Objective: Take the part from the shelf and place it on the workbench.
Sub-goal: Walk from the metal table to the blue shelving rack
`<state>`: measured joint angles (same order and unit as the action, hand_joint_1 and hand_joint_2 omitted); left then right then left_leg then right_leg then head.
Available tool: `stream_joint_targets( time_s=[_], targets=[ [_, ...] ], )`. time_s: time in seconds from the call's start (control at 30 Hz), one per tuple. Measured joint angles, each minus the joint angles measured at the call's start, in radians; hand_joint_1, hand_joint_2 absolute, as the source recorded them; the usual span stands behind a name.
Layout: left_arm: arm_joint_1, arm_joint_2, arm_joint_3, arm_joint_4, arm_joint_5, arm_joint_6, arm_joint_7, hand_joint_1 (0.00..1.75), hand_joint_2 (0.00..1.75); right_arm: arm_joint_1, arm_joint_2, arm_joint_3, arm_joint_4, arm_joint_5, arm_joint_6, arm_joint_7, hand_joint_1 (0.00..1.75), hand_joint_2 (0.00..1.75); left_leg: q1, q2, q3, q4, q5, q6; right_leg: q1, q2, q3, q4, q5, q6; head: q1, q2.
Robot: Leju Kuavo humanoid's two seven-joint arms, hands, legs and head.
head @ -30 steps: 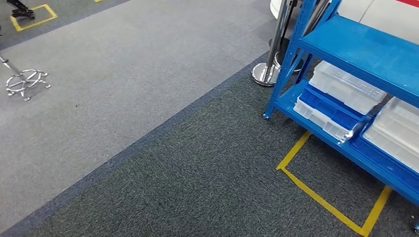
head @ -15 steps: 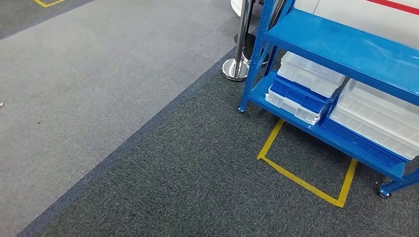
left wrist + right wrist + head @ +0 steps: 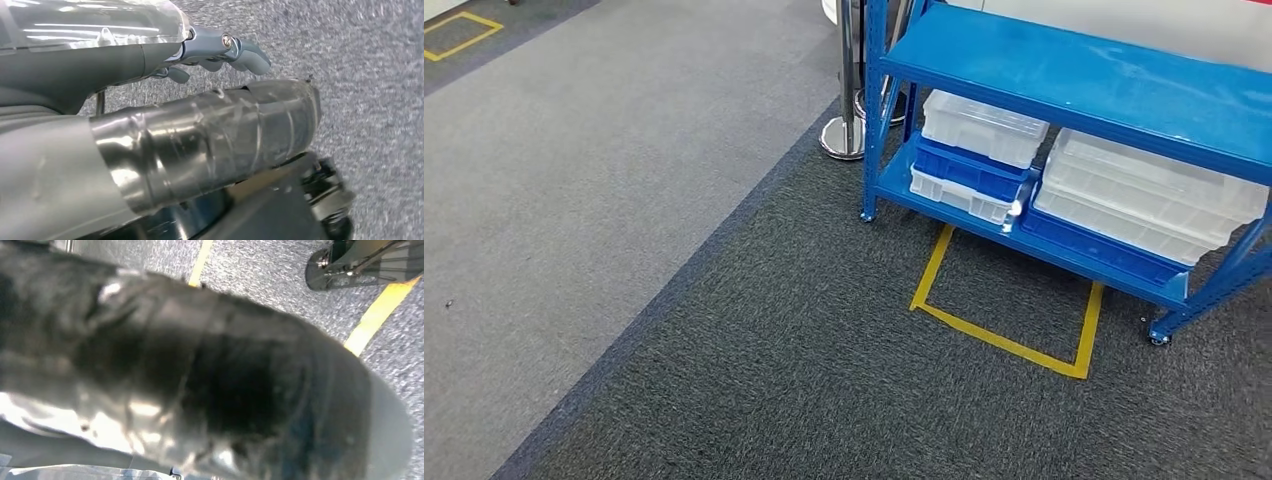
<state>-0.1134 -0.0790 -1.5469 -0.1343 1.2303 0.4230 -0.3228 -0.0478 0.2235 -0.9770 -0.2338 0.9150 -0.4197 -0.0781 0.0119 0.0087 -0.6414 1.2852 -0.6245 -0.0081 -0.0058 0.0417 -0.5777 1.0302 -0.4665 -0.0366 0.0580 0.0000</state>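
Observation:
The blue metal shelf (image 3: 1074, 70) stands at the upper right of the head view, with its visible upper board bare. On its lower board sit a clear lidded bin (image 3: 984, 128) on a blue tray (image 3: 969, 168), and a larger clear bin (image 3: 1149, 195). I cannot make out the part itself. In the left wrist view my left hand (image 3: 220, 50) hangs over the carpet with its fingers (image 3: 250, 55) loosely extended and nothing in them. The right wrist view is a dark blur in which the right hand's fingers cannot be made out.
A yellow tape rectangle (image 3: 999, 335) marks the dark carpet in front of the shelf. A chrome stanchion base (image 3: 842, 140) stands by the shelf's left post. The shelf rolls on a caster (image 3: 1159, 338). Lighter grey carpet (image 3: 574, 180) spreads to the left.
The whole head picture has shifted, so the camera has moved. The shelf and the yellow rectangle now lie further left and more fully in view.

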Motion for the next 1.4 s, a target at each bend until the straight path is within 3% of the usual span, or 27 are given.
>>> stream_joint_targets(
  time_s=[0.07, 0.13, 0.2, 0.27, 0.33, 0.4, 0.47, 0.5, 0.57, 0.63, 0.7, 0.77, 0.83, 0.9, 0.97, 1.0, 1.03, 1.07, 1.13, 1.17, 1.23, 1.27, 1.33, 1.4],
  targets=[
    [0.000, 0.000, 0.000, 0.000, 0.000, -0.001, -0.001, 0.00, 0.00, 0.001, 0.000, 0.000, 0.000, 0.000, 0.000, 0.000, 0.00, 0.00, -0.001, -0.018, 0.043, -0.105, 0.074, 0.012, 0.002, 0.027, 0.003, 0.001, 0.000, 0.000, 0.000, 0.000],
    [0.000, 0.001, 0.000, 0.000, 0.000, -0.001, -0.003, 0.00, 0.00, 0.000, 0.001, 0.000, 0.000, 0.000, 0.000, 0.001, 0.00, 0.00, -0.002, -0.061, 0.094, -0.229, 0.127, 0.026, 0.004, 0.051, 0.002, 0.003, 0.001, 0.005, 0.001, 0.000],
    [-0.001, 0.001, 0.000, 0.000, 0.000, -0.002, -0.005, 0.00, 0.00, -0.001, 0.002, 0.000, 0.001, 0.001, 0.000, 0.001, 0.00, 0.00, -0.006, -0.080, 0.110, -0.272, 0.133, 0.032, 0.000, 0.070, -0.004, 0.004, 0.004, 0.016, 0.001, 0.000],
    [-0.003, 0.000, 0.000, 0.000, 0.000, -0.003, -0.007, 0.00, 0.00, 0.002, 0.002, 0.000, 0.001, 0.001, 0.000, 0.001, 0.00, 0.00, -0.006, -0.060, 0.116, -0.284, 0.138, 0.037, -0.005, 0.082, -0.008, 0.003, 0.007, 0.029, 0.000, 0.000],
    [-0.004, -0.001, 0.000, 0.000, 0.000, -0.003, -0.009, 0.00, 0.00, 0.003, 0.002, 0.000, 0.001, 0.002, 0.000, 0.003, 0.00, 0.00, -0.002, -0.036, 0.124, -0.300, 0.148, 0.047, -0.002, 0.043, -0.025, 0.036, -0.018, 0.040, 0.002, 0.000],
    [-0.002, -0.002, 0.000, 0.000, 0.000, -0.004, -0.011, 0.00, 0.00, 0.001, 0.002, 0.000, 0.001, 0.004, 0.000, 0.004, 0.00, 0.00, -0.001, -0.009, 0.126, -0.306, 0.151, 0.053, -0.001, -0.011, -0.074, 0.137, -0.079, 0.048, 0.005, 0.000],
    [0.002, -0.002, 0.000, 0.000, 0.000, -0.004, -0.011, 0.00, 0.00, 0.000, 0.002, 0.000, 0.001, 0.006, 0.000, 0.004, 0.00, 0.00, -0.002, 0.021, 0.124, -0.304, 0.148, 0.054, -0.006, -0.028, -0.126, 0.243, -0.122, 0.055, 0.005, 0.000],
    [0.002, -0.002, 0.000, 0.000, 0.000, -0.004, -0.011, 0.00, 0.00, 0.000, 0.002, 0.000, 0.001, 0.007, 0.000, 0.004, 0.00, 0.00, -0.002, 0.035, 0.124, -0.302, 0.146, 0.053, -0.008, -0.032, -0.133, 0.259, -0.118, 0.059, 0.005, 0.000],
    [0.001, -0.003, 0.000, 0.000, 0.000, -0.004, -0.011, 0.00, 0.00, 0.003, 0.000, 0.000, 0.001, 0.008, 0.000, 0.004, 0.00, 0.00, -0.001, 0.060, 0.126, -0.296, 0.139, 0.047, -0.014, -0.048, -0.086, 0.177, -0.061, 0.063, 0.005, 0.000],
    [-0.001, -0.003, 0.000, 0.000, 0.000, -0.004, -0.011, 0.00, 0.00, 0.002, -0.001, 0.000, 0.001, 0.010, 0.001, 0.004, 0.00, 0.00, -0.003, 0.079, 0.129, -0.287, 0.128, 0.036, -0.012, -0.089, -0.021, 0.054, -0.018, 0.056, 0.005, 0.000],
    [-0.002, -0.003, 0.000, 0.000, 0.000, -0.004, -0.011, 0.00, 0.00, 0.000, -0.001, 0.000, 0.001, 0.011, 0.001, 0.004, 0.00, 0.00, -0.008, 0.095, 0.132, -0.283, 0.120, 0.023, -0.006, -0.108, -0.001, 0.011, -0.018, 0.043, 0.005, 0.000],
    [-0.005, -0.003, 0.000, 0.000, 0.000, -0.004, -0.011, 0.00, 0.00, 0.001, -0.001, 0.000, 0.001, 0.011, 0.001, 0.003, 0.00, 0.00, -0.008, 0.106, 0.140, -0.284, 0.115, 0.012, -0.005, -0.089, -0.002, 0.010, -0.016, 0.029, 0.004, 0.000],
    [-0.008, -0.003, 0.000, 0.000, 0.000, -0.004, -0.012, 0.00, 0.00, 0.001, -0.001, 0.000, 0.001, 0.012, 0.001, 0.003, 0.00, 0.00, -0.003, 0.074, 0.136, -0.259, 0.092, 0.000, -0.007, -0.070, -0.001, 0.005, -0.011, 0.017, 0.004, 0.000],
    [-0.008, -0.003, 0.000, 0.000, 0.000, -0.004, -0.013, 0.00, 0.00, -0.001, -0.001, 0.000, 0.001, 0.013, 0.001, 0.003, 0.00, 0.00, 0.001, 0.020, 0.096, -0.168, 0.034, -0.007, -0.008, -0.050, -0.003, 0.003, -0.008, 0.008, 0.004, 0.000],
    [-0.004, -0.003, 0.000, 0.000, 0.000, -0.004, -0.013, 0.00, 0.00, -0.003, -0.001, 0.000, 0.001, 0.013, 0.001, 0.003, 0.00, 0.00, 0.001, 0.001, 0.039, -0.050, -0.016, -0.008, -0.005, -0.026, -0.004, 0.004, -0.007, 0.004, 0.004, 0.000],
    [-0.002, -0.003, 0.000, 0.000, 0.000, -0.004, -0.013, 0.00, 0.00, -0.002, -0.001, 0.000, 0.001, 0.014, 0.001, 0.003, 0.00, 0.00, 0.001, 0.000, 0.021, -0.019, -0.019, -0.006, -0.004, -0.013, -0.004, 0.004, -0.007, 0.003, 0.003, 0.000],
    [0.000, -0.003, 0.000, 0.000, 0.000, -0.004, -0.013, 0.00, 0.00, -0.002, -0.001, 0.000, 0.001, 0.014, 0.002, 0.003, 0.00, 0.00, 0.001, -0.001, 0.018, -0.021, -0.002, -0.003, -0.003, 0.001, -0.003, 0.005, -0.007, 0.003, 0.003, 0.000],
    [0.000, -0.003, 0.000, 0.000, -0.001, -0.005, -0.013, 0.00, 0.00, -0.001, -0.001, 0.000, 0.001, 0.014, 0.003, 0.003, 0.00, 0.00, 0.001, -0.006, 0.032, -0.059, 0.031, 0.001, -0.002, 0.015, -0.001, 0.005, -0.007, 0.003, 0.003, 0.000],
    [-0.001, -0.003, 0.000, 0.000, -0.001, -0.006, -0.014, 0.00, 0.00, -0.001, -0.001, 0.000, 0.001, 0.014, 0.008, 0.004, 0.00, 0.00, 0.001, -0.040, 0.082, -0.184, 0.103, 0.014, 0.000, 0.040, 0.000, 0.007, -0.007, 0.005, 0.004, 0.000],
    [-0.001, -0.002, -0.001, 0.000, -0.001, -0.007, -0.014, 0.00, 0.00, -0.002, -0.001, 0.000, 0.002, 0.015, 0.011, 0.005, 0.00, 0.00, 0.000, -0.059, 0.101, -0.234, 0.122, 0.019, 0.001, 0.050, -0.001, 0.008, -0.006, 0.008, 0.004, 0.000],
    [-0.004, -0.002, -0.001, 0.000, -0.002, -0.012, -0.015, 0.00, 0.00, -0.002, 0.000, 0.000, 0.002, 0.021, 0.015, 0.014, 0.00, 0.00, -0.003, -0.078, 0.112, -0.271, 0.126, 0.024, -0.003, 0.066, -0.007, 0.008, -0.003, 0.019, 0.004, 0.000],
    [-0.006, -0.002, -0.001, 0.000, -0.004, -0.014, -0.015, 0.00, 0.00, -0.001, 0.000, 0.000, 0.002, 0.026, 0.016, 0.022, 0.00, 0.00, -0.005, -0.072, 0.114, -0.276, 0.128, 0.026, -0.005, 0.073, -0.010, 0.006, -0.001, 0.027, 0.004, 0.000],
    [-0.008, -0.002, -0.001, 0.000, -0.008, -0.019, -0.015, 0.00, 0.00, 0.000, -0.001, 0.000, 0.003, 0.035, 0.018, 0.041, 0.00, 0.00, -0.001, -0.057, 0.119, -0.287, 0.137, 0.037, -0.005, 0.055, -0.016, 0.018, -0.010, 0.037, 0.005, 0.000],
    [-0.007, -0.002, -0.001, 0.000, -0.013, -0.022, -0.015, 0.00, 0.00, -0.002, -0.001, 0.000, 0.003, 0.041, 0.023, 0.055, 0.00, 0.00, 0.003, -0.039, 0.123, -0.297, 0.145, 0.047, -0.002, 0.005, -0.052, 0.096, -0.060, 0.043, 0.007, 0.000]
  ],
)
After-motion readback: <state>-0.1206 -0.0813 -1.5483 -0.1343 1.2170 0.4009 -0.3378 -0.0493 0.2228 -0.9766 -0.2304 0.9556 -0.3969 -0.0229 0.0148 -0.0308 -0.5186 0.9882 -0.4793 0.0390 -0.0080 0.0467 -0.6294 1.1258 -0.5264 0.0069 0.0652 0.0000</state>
